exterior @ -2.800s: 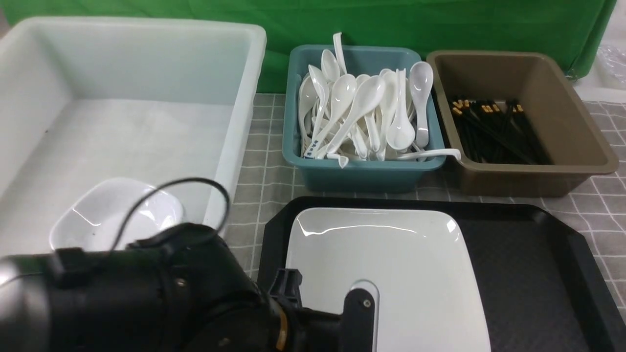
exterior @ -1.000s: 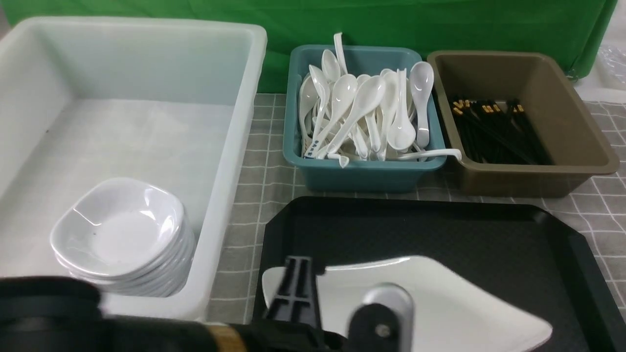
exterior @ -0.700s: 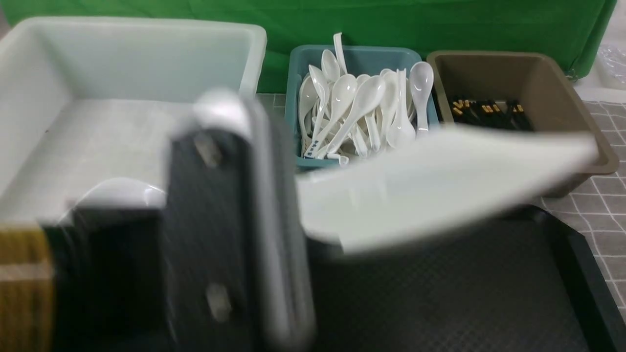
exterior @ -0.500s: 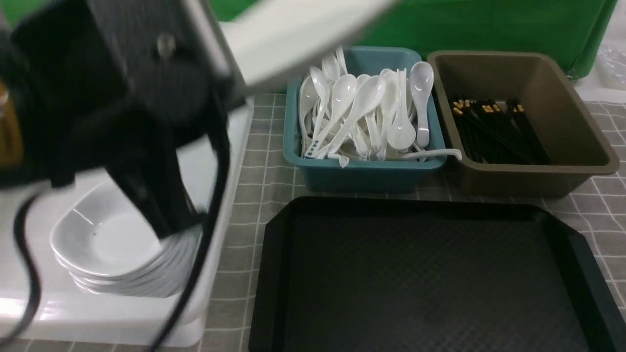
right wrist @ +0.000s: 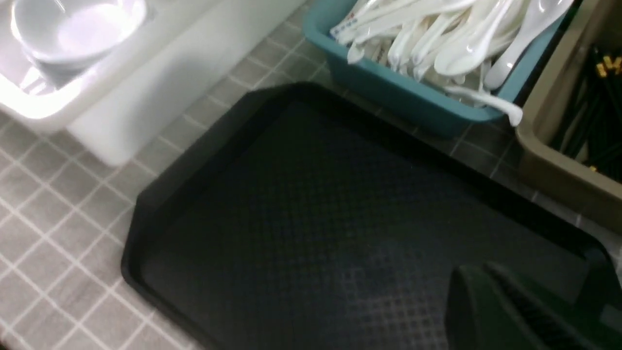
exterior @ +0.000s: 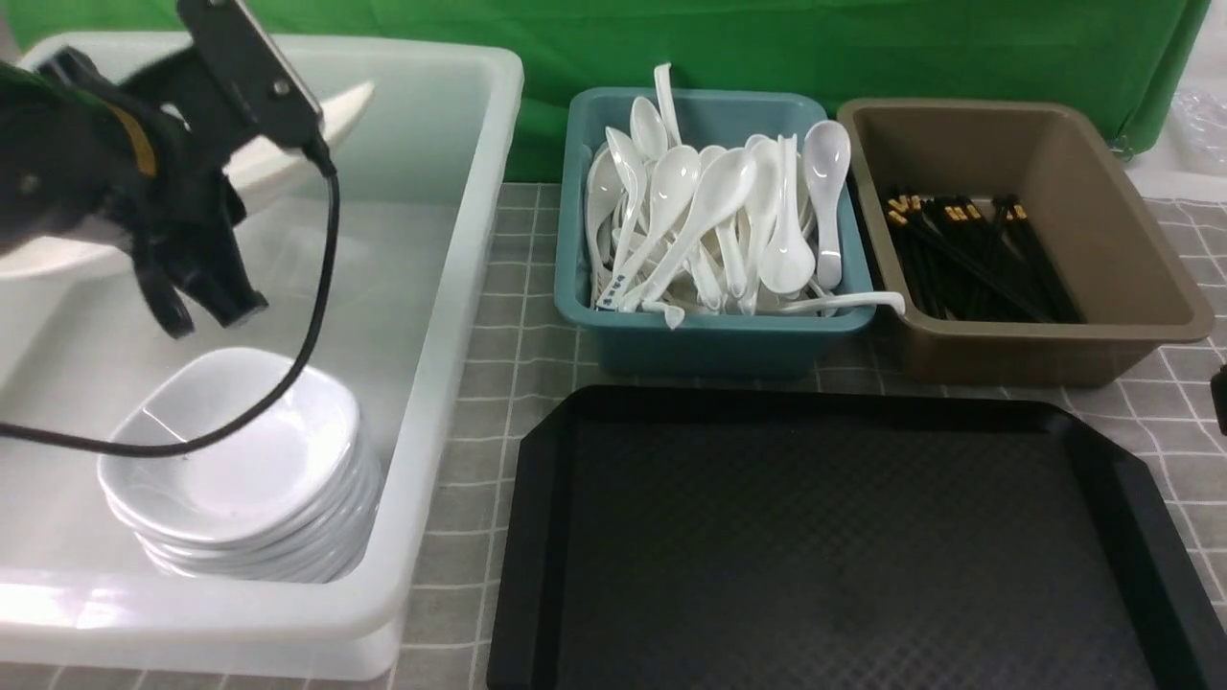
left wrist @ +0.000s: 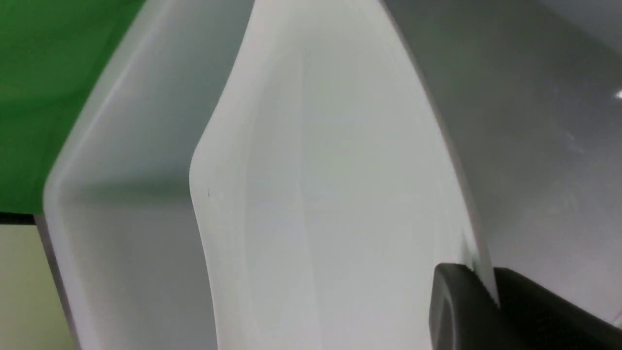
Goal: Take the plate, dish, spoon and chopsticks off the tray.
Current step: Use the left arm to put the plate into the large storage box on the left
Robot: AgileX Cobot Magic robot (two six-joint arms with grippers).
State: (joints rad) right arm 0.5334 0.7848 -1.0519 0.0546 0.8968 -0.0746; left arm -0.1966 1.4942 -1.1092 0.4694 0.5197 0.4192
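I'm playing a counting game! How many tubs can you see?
3: the big white tub on the left, the teal tub in the middle, full of spoons, and the brown tub right of it, holding chopsticks.

Front view: set on the robot's side, facing forward over the tray (exterior: pixel 844 556) from above.
Left wrist view: set close above the plate (left wrist: pixel 340 194), facing into the white tub (exterior: pixel 451 316).
Right wrist view: looks down, slantwise, on the tray.
Shared, front and right wrist views: tray, teal tub (exterior: pixel 714 345), part of the brown tub (exterior: pixel 1054 359).
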